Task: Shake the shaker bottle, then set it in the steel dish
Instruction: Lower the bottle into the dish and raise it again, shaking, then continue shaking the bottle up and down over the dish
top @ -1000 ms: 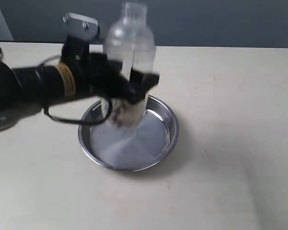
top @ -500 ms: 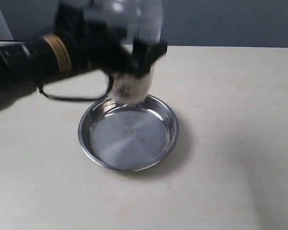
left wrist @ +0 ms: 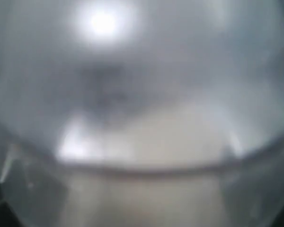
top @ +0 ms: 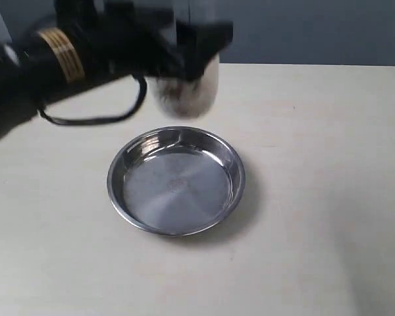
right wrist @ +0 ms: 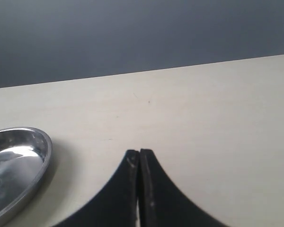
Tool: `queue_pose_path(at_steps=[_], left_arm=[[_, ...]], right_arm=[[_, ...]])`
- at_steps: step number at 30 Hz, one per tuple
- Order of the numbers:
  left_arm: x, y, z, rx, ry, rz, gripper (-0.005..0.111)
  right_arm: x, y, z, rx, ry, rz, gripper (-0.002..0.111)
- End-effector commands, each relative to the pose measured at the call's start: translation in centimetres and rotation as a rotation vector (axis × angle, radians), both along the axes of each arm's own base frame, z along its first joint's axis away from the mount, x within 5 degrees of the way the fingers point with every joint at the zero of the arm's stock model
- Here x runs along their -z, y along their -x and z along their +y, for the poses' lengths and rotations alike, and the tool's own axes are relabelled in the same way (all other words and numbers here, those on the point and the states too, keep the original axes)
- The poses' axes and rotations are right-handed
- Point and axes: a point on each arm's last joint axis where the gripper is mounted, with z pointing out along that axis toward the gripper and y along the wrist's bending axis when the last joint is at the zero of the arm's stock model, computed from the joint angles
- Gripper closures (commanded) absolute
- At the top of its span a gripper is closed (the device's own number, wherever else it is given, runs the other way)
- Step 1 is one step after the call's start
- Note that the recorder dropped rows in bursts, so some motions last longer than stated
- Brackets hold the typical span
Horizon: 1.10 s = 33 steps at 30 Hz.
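The clear shaker bottle [top: 184, 89] hangs in the air above the far rim of the steel dish [top: 176, 227], blurred, with brown granules near its base; its top runs out of the exterior view. My left gripper [top: 187, 49] is shut on the bottle's body. In the left wrist view the bottle [left wrist: 142, 94] fills the picture as a blurred clear dome, and the fingers are hidden. The dish lies with nothing in it on the table. My right gripper [right wrist: 139, 153] is shut with nothing in it, above the table to one side of the dish [right wrist: 16, 161].
The pale wooden table [top: 316, 197] stretches around the dish. A dark grey wall [top: 303, 29] stands behind the table's far edge. The left arm [top: 46, 66] with its black cable reaches in from the left.
My left gripper has lifted the bottle higher above the dish, and the arm has risen with it. The dish stayed in place.
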Motion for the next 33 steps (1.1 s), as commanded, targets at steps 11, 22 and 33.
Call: queue_pose_path(at_steps=[11, 22, 33], left_arm=[[-0.3, -0.6, 0.2, -0.060, -0.075, 0.026, 0.106], [-1.6, 0.0, -0.3, 0.001, 0.027, -0.068, 0.106], [4.1, -0.1, -0.8, 0.031, -0.016, 0.061, 0.106]], right_arm=[[0.0, 0.0, 0.0, -0.003, 0.003, -0.008, 0.109], [-0.1, -0.1, 0.0, -0.003, 0.003, -0.009, 0.109], [-0.1, -0.1, 0.0, -0.003, 0.003, -0.011, 0.109]])
